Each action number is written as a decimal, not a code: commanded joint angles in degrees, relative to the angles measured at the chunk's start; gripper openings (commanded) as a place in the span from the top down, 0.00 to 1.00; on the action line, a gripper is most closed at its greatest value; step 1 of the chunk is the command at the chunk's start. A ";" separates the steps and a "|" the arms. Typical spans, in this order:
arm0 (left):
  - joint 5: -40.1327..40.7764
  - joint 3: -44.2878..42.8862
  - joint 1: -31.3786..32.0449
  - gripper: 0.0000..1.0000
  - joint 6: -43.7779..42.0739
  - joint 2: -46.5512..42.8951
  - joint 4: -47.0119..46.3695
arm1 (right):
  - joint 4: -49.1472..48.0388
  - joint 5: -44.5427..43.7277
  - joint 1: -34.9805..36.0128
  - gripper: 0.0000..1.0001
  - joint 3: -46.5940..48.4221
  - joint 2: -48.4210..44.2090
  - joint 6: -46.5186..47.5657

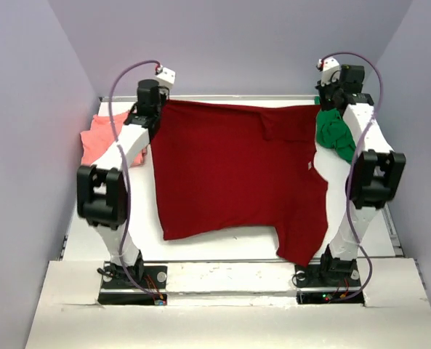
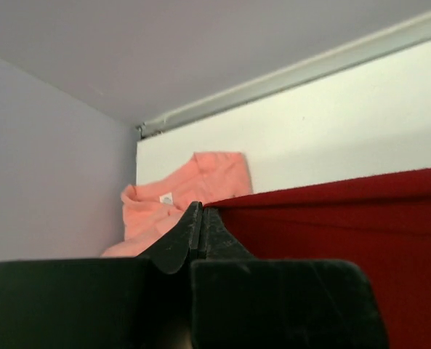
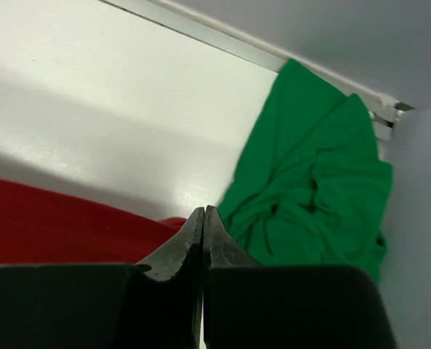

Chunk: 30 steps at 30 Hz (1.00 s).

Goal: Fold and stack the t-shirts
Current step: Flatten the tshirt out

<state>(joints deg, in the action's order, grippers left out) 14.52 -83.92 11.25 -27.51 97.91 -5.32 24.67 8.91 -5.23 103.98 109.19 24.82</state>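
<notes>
A dark red t-shirt (image 1: 230,171) is spread wide across the white table (image 1: 222,246), its far edge stretched straight between my two grippers. My left gripper (image 1: 155,115) (image 2: 202,207) is shut on the shirt's far left corner (image 2: 331,218). My right gripper (image 1: 325,105) (image 3: 203,209) is shut on its far right corner (image 3: 62,218). A salmon pink t-shirt (image 1: 99,142) (image 2: 179,193) lies crumpled at the far left. A bright green t-shirt (image 1: 336,134) (image 3: 309,182) lies bunched at the far right, partly behind my right arm.
Lilac walls close in the table on the left (image 1: 26,145), back and right. A metal rail (image 2: 288,76) (image 3: 222,40) runs along the table's far edge. The arm bases (image 1: 131,280) (image 1: 331,280) stand at the near edge.
</notes>
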 commanded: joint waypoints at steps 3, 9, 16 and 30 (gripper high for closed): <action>21.64 -5.62 2.46 1.00 -8.25 9.74 -18.73 | -0.51 2.25 -0.83 0.99 19.65 12.85 -1.35; 34.68 -3.98 5.10 0.01 -18.00 16.44 -28.58 | 1.88 1.37 0.58 0.45 15.40 10.45 -0.56; 38.12 8.94 7.91 0.01 -27.69 4.67 -39.59 | -2.25 0.76 0.58 0.37 -5.44 -8.46 1.55; 7.73 22.21 8.35 0.02 -1.77 -14.32 9.68 | 7.76 1.02 0.58 0.60 -36.20 -37.46 0.76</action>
<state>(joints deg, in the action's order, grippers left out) 33.23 -64.25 20.36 -38.13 85.89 -11.14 29.02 9.85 -4.84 72.23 73.08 25.87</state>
